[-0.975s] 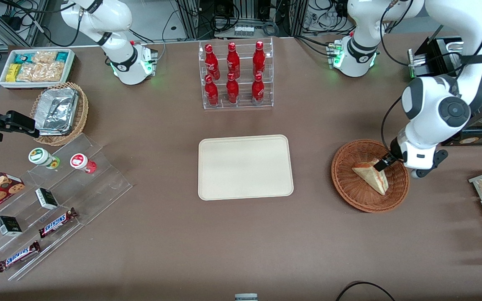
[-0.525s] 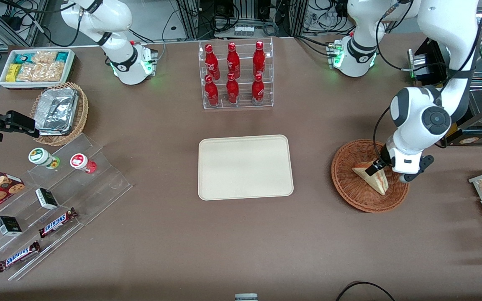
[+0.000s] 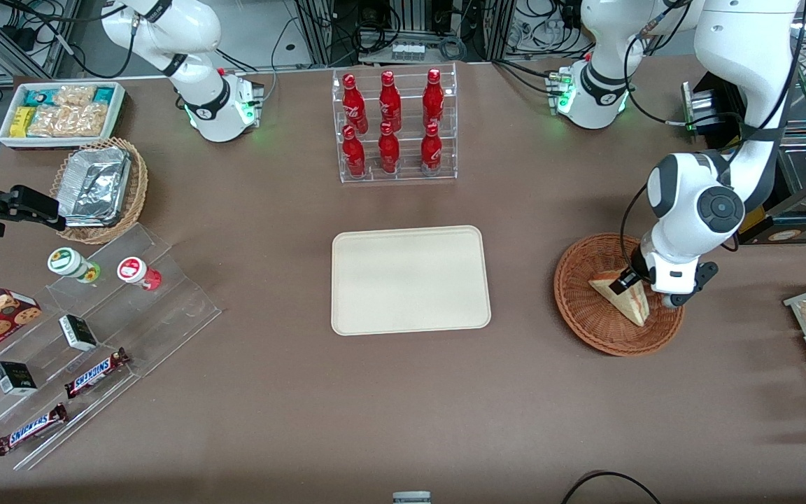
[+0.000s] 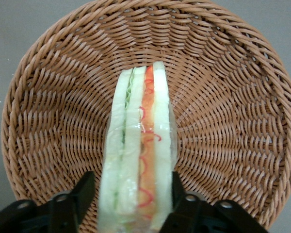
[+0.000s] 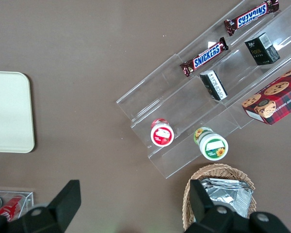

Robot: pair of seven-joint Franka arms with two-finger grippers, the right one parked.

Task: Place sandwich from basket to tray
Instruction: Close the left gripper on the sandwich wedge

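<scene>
Sandwich (image 4: pixel 138 155) stands on edge in the basket (image 4: pixel 242 121), its pale bread slices and red-orange and green filling layers facing up at the wrist camera. End effector (image 4: pixel 131 199) straddles the wide end of the wedge: one black finger (image 4: pixel 82 194) lies against one bread face and the other finger (image 4: pixel 180 196) against the other face, so the jaws are narrowed onto the sandwich and pressing its clear wrap. The wedge still rests on the woven floor of the basket, with its thin end pointing toward the basket's rim.

From the front, the end effector (image 3: pixel 628 281) sits low inside the reddish-brown basket (image 3: pixel 585 315), at about two o'clock of the basket's centre, where it meets the sandwich (image 3: pixel 623 299). The sandwich's point runs toward five o'clock of the bowl. The basket stands toward the working arm's end of the bench (image 3: pixel 403 406).

The cream tray (image 3: pixel 410 280) lies flat at the middle of the bench, well apart from the basket, at about nine o'clock from it. A clear rack of red bottles (image 3: pixel 392 126) stands at twelve o'clock from the tray, farther from the front camera. Toward the parked arm's end sit a lighter wicker basket with foil trays (image 3: pixel 99 185) and clear stepped shelves with snack bars (image 3: pixel 95 371).
</scene>
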